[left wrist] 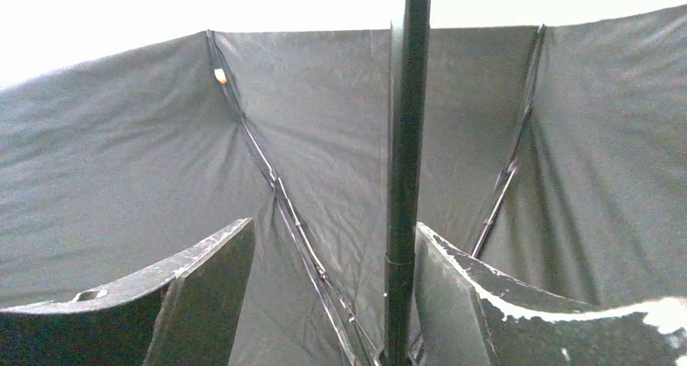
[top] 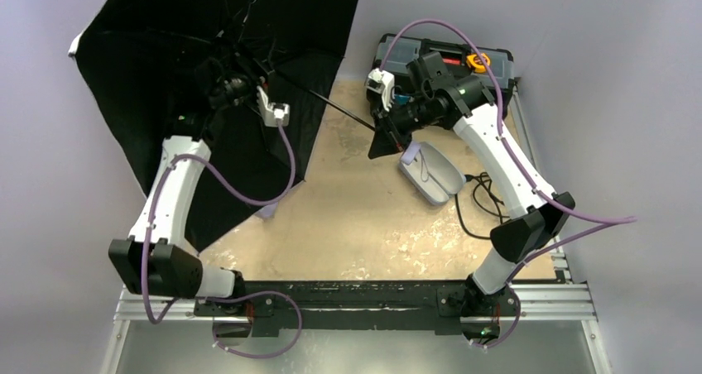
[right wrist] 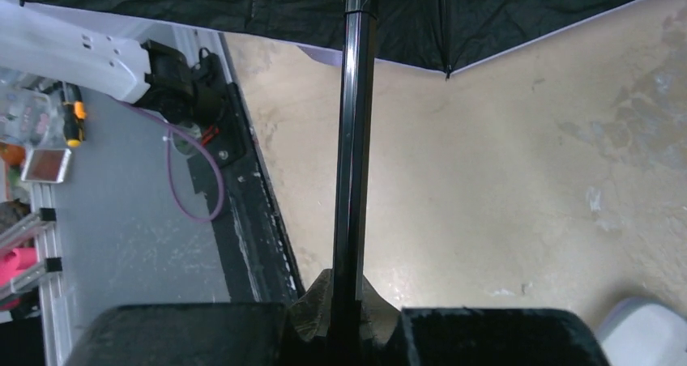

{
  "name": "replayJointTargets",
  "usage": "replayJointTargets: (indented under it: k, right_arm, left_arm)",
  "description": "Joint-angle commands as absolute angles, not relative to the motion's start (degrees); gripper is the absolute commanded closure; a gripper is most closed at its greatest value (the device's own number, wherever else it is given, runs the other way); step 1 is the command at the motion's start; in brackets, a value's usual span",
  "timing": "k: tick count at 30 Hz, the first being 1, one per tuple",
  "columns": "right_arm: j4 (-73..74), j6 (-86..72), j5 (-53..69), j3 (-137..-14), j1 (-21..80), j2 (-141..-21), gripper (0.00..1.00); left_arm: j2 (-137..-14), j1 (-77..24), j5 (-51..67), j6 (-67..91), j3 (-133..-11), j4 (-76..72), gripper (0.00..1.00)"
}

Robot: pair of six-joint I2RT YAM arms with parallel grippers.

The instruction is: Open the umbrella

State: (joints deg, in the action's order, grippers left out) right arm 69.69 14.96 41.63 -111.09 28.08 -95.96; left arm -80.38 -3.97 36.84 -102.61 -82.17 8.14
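Observation:
The umbrella (top: 165, 51) is spread open at the far left, its black face toward the camera and a pale edge at its left rim. Its thin dark shaft (top: 331, 105) runs right to my right gripper (top: 385, 130), which is shut on the shaft (right wrist: 354, 139) near its end (right wrist: 347, 289). The knob handle is hidden. My left gripper (top: 236, 84) sits at the canopy's hub. In the left wrist view it is open (left wrist: 334, 224), with the shaft (left wrist: 405, 180) lying against the right finger (left wrist: 454, 301) and the black fabric (left wrist: 121, 180) and ribs behind.
A pale lavender clamshell case (top: 430, 173) lies open on the beige table just below the right gripper; its corner shows in the right wrist view (right wrist: 648, 334). A dark toolbox (top: 447, 59) stands at the back right. A black cable (top: 480, 200) lies right of the case.

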Motion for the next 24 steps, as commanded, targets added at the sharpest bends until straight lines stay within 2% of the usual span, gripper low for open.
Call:
replayJointTargets:
  k: [1,4,6,11,15,21,24]
  right_arm:
    - [56.7,9.9,50.3,-110.7,27.7,-93.7,1.0]
    - [50.6,5.9,53.0,-108.5,27.1,-92.8,1.0]
    - [42.0,1.0,55.6,-106.0,26.0,-91.2,1.0]
    - [15.9,-15.7,57.3,-96.1,25.5,-87.0,1.0]
    - [2.0,-21.0,56.6,-91.2,25.9,-87.9,1.0]
    - [-12.7,-19.4,51.8,-85.7,29.2,-89.8,1.0]
    - [-26.2,-22.3,48.0,-79.8,31.1,-91.0,1.0]
  left_arm:
    - [-74.3,-4.0,52.1,-104.0,-90.5,34.4,0.31]
    - [-70.9,-6.4,53.6,-104.3,-87.9,42.9,0.3]
    - [-68.2,-8.4,53.6,-94.9,-86.2,42.3,0.31]
    - [-64.7,-9.6,48.1,-46.1,-86.9,27.1,0.31]
    - [-62.8,-9.6,41.3,-21.5,-87.0,23.7,0.31]
    - [-56.5,-9.6,44.7,-19.2,-82.3,20.8,0.29]
    - [-57.0,-9.6,48.4,-20.4,-87.0,29.0,0.28]
